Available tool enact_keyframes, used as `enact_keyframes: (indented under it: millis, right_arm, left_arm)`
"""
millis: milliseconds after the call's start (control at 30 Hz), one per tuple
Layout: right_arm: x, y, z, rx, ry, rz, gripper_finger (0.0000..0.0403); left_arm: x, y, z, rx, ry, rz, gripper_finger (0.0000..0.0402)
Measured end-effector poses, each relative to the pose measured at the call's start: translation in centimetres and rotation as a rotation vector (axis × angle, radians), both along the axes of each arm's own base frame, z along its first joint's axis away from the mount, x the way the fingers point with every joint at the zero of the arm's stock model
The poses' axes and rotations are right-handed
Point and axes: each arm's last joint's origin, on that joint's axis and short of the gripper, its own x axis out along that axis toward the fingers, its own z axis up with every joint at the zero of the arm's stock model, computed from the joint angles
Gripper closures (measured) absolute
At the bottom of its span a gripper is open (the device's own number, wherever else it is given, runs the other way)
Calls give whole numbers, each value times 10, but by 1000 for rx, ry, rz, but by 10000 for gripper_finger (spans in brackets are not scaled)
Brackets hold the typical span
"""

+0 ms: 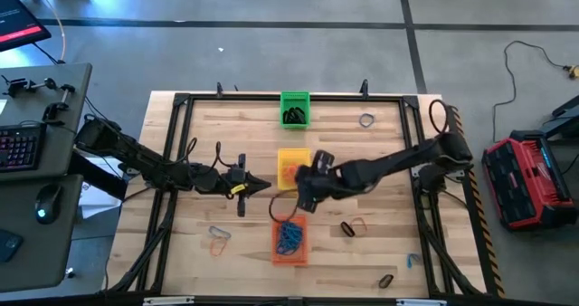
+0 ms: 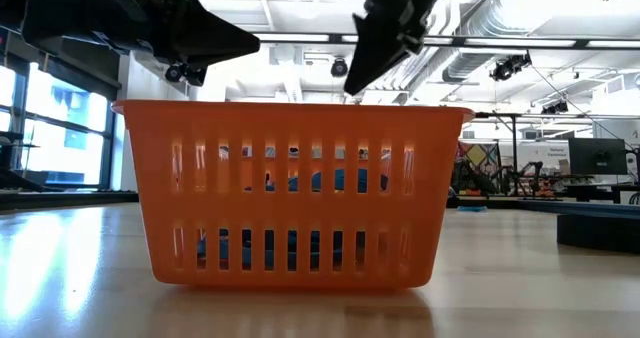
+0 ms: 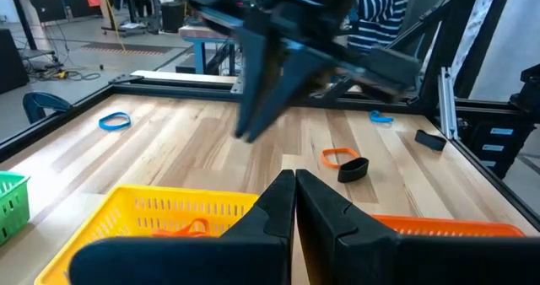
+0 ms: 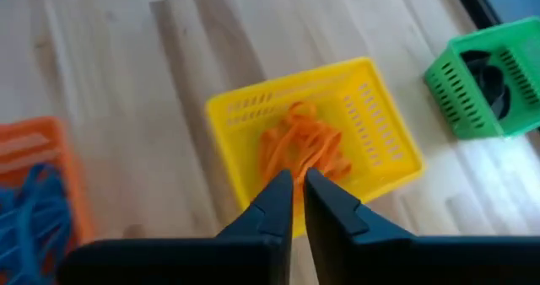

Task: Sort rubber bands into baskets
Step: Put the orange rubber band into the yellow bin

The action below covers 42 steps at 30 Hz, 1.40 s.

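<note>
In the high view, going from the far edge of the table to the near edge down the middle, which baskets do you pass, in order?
green basket → yellow basket → orange basket

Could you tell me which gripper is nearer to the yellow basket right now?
The right. The right gripper hangs at the yellow basket's edge, between it and the orange basket. The left gripper waits off the yellow basket's left side, over bare table.
</note>
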Motion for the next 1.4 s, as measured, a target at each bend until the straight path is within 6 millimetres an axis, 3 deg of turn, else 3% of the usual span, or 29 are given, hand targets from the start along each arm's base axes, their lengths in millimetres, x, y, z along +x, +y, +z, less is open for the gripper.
enact_keyframes:
  millis: [400, 567, 700, 867, 1067, 1167, 1400]
  right_arm:
    - [-42, 84, -7, 170, 70, -1, 402]
    - [-67, 120, -14, 290, 127, -52, 394]
    - [-84, 137, -22, 333, 188, -130, 381]
    - [-100, 148, -36, 328, 289, -242, 340]
    - [-120, 151, -59, 233, 409, -246, 286]
    - [-133, 144, -77, 199, 468, -249, 282]
    - [-148, 130, -105, 257, 422, -150, 286]
  left_arm:
    - [0, -1, 0, -2, 3, -27, 399]
    - [0, -1, 0, -2, 3, -28, 399]
    - [0, -1, 0, -2, 3, -28, 399]
    - [0, -1, 0, -3, 3, -28, 399]
    - [0, -1, 0, -3, 3, -28, 399]
    - [0, -1, 0, -3, 3, -31, 399]
    - [0, -1, 0, -4, 3, -33, 399]
